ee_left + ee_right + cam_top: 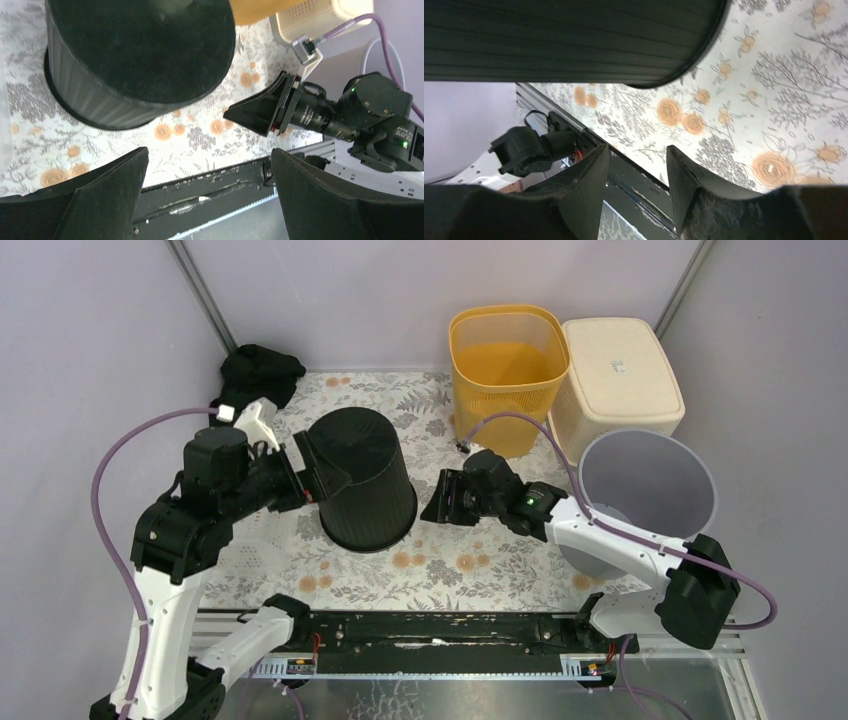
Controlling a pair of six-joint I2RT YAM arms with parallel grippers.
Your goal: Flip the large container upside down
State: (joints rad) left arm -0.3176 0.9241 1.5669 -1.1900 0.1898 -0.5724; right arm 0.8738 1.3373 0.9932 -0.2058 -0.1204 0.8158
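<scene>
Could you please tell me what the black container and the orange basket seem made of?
Black container: likely matte plastic, judging by fine moulded ribs. Orange basket: probably translucent plastic, light glowing through its meshed wall.

High rear overview, two close wrist views, all sharing black container (362,480)

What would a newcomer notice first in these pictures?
A big black container stands mouth-down in the middle of the flowered table, with the open left hand at its left side and the right hand empty to its right. A yellow basket and a cream bin stand at the back right.
</scene>
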